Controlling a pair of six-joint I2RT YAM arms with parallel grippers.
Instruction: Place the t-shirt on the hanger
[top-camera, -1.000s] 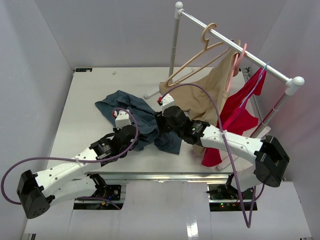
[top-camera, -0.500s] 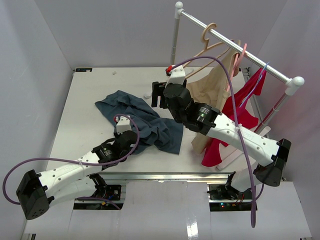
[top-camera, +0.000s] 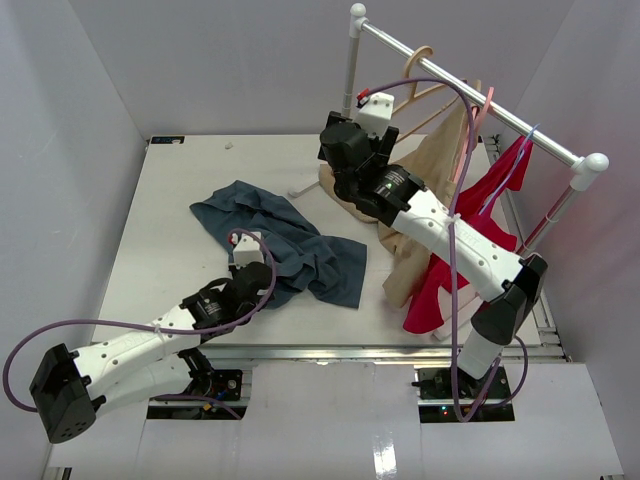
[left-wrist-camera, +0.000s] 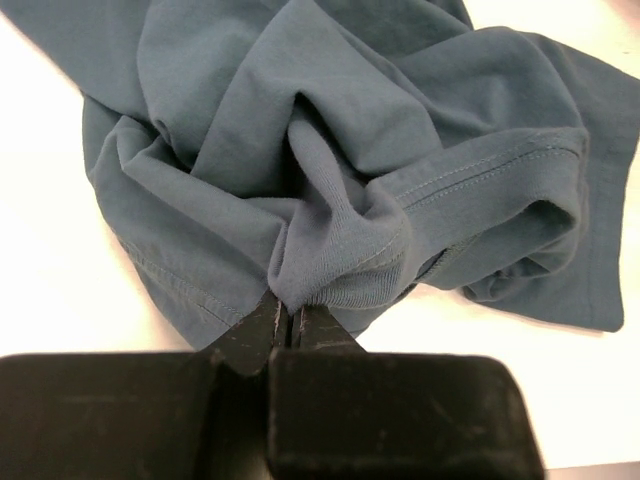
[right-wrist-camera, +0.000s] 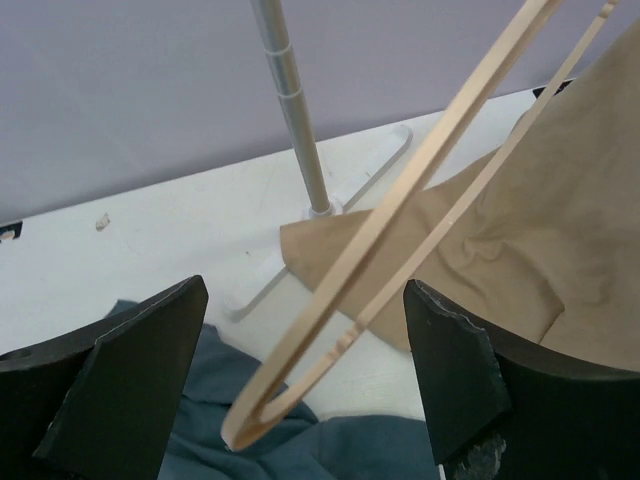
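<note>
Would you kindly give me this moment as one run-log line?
left jaws: shut on t-shirt | right jaws: open at hanger's lower end | hanger: hooked on rail, bare

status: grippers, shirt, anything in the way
Left gripper shut on t-shirt, bunched on table. Right gripper open at hanger, not gripping. Tan garment hangs right behind hanger.

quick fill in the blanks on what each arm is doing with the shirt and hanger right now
1. The left gripper has its jaws ___ on a fold of the t-shirt.
2. The right gripper is up at the hanger with its jaws ___, gripping nothing.
3. The t-shirt lies crumpled on the ___, not on the hanger.

Missing words: shut; open; table
</note>
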